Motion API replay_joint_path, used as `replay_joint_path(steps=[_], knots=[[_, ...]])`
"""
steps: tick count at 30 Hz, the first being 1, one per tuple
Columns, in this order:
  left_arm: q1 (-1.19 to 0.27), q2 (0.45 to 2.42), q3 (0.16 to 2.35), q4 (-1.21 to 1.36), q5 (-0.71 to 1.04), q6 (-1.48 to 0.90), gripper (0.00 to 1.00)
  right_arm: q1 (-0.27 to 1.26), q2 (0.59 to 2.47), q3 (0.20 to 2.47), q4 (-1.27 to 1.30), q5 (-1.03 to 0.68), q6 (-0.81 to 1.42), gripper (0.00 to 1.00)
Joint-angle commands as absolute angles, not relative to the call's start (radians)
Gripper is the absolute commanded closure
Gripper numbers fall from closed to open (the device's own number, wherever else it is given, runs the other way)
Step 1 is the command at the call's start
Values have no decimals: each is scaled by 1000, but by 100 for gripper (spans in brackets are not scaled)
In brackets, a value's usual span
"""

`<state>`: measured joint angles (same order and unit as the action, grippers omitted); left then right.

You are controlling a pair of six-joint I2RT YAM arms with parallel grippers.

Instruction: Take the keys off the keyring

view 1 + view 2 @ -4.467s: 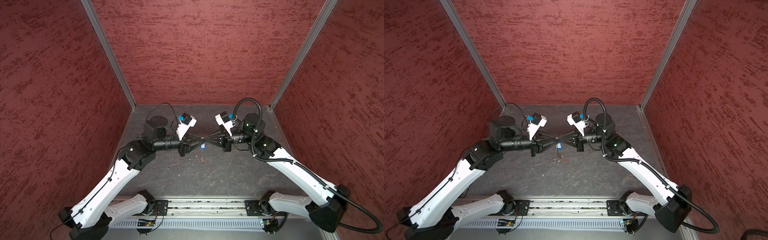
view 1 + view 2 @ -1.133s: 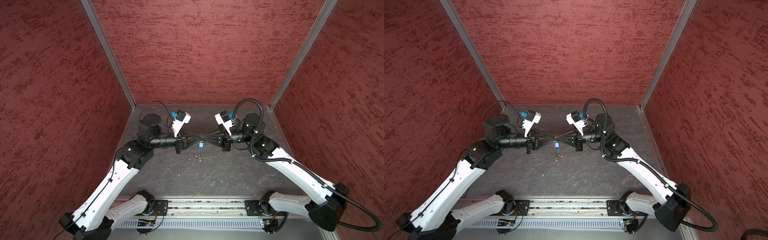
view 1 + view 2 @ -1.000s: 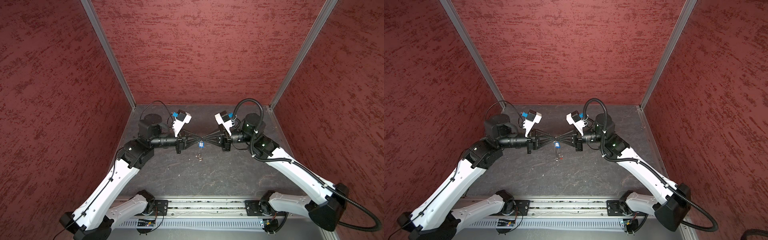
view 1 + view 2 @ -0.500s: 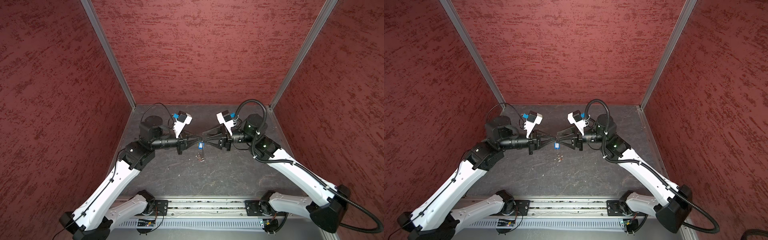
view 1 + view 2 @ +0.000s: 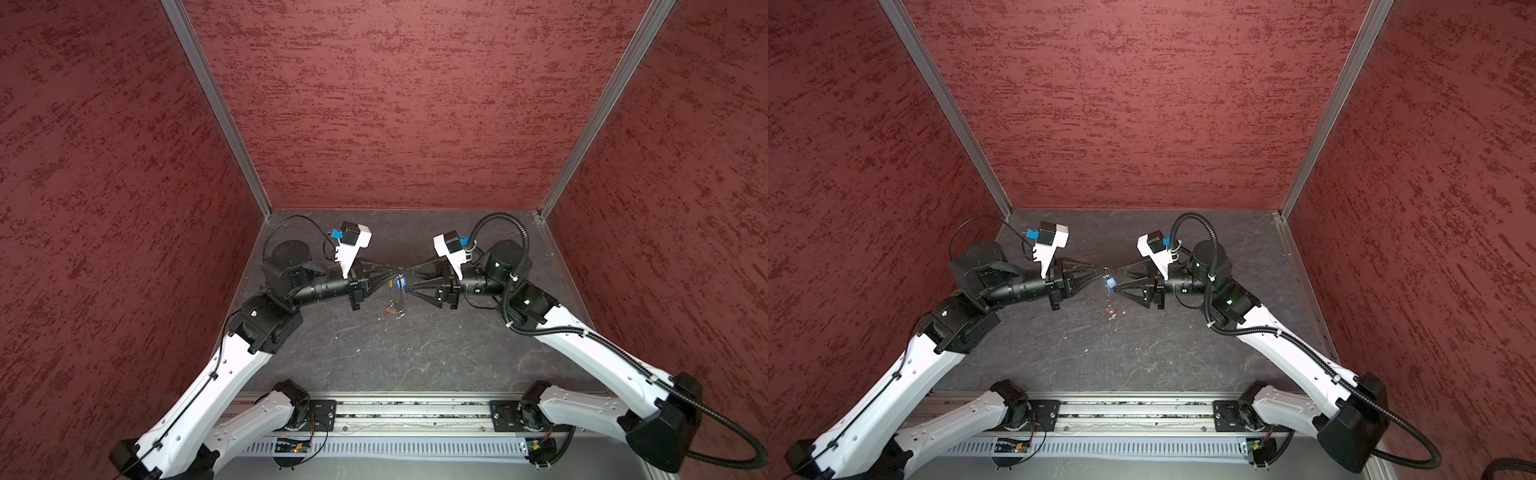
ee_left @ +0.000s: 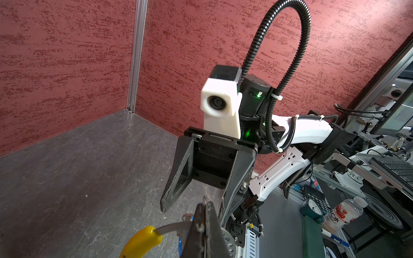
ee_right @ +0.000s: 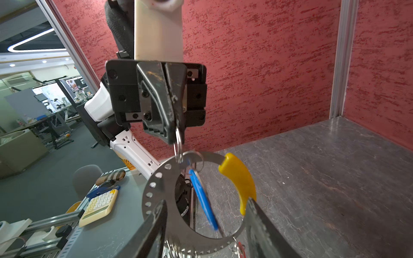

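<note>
Enclosure: three red walls (image 5: 395, 104), rough streaked texture, joined by aluminium corner posts (image 5: 216, 108). Floor (image 5: 395, 357) is dark grey, marbled and scuffed. A metal rail (image 5: 407, 417) runs along the front edge. Beyond the open side is an office: grey tabletop (image 7: 116, 227) with a cream calculator (image 7: 99, 206), and a lit curved ceiling strip light (image 7: 29, 44).

At the centre of both top views, the silvery metal loop keyring with a curved yellow plastic segment (image 5: 391, 284) is hanging above the dark grey tabletop (image 5: 415, 353). The left tool (image 5: 397, 271) is pinching its top from the left. The right tool (image 5: 407, 280) is sitting just right of it. The blue rectangular plastic key tag (image 5: 401, 284) is dangling beside the yellow segment.
</note>
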<state>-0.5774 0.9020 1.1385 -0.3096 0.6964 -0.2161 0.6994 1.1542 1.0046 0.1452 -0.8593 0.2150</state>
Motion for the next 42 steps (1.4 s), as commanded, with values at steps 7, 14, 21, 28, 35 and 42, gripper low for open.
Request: replay_joint_path(steps=[7, 14, 21, 28, 35, 42], knots=[[-593, 898, 1120, -231, 684, -241, 100, 738, 1196, 1067, 160, -853, 158, 46], [-599, 900, 1113, -221, 685, -246, 100, 742, 1210, 1100, 148, -825, 144, 53], [-600, 888, 1094, -205, 653, -253, 100, 745, 1212, 1120, 131, -845, 143, 74], [-601, 878, 1087, -188, 617, -258, 100, 753, 1207, 1126, 95, -828, 127, 83], [-600, 869, 1079, -173, 601, -264, 100, 755, 1198, 1120, 88, -824, 124, 89], [-613, 863, 1048, -119, 579, -284, 100, 759, 1196, 1135, 93, -833, 121, 100]])
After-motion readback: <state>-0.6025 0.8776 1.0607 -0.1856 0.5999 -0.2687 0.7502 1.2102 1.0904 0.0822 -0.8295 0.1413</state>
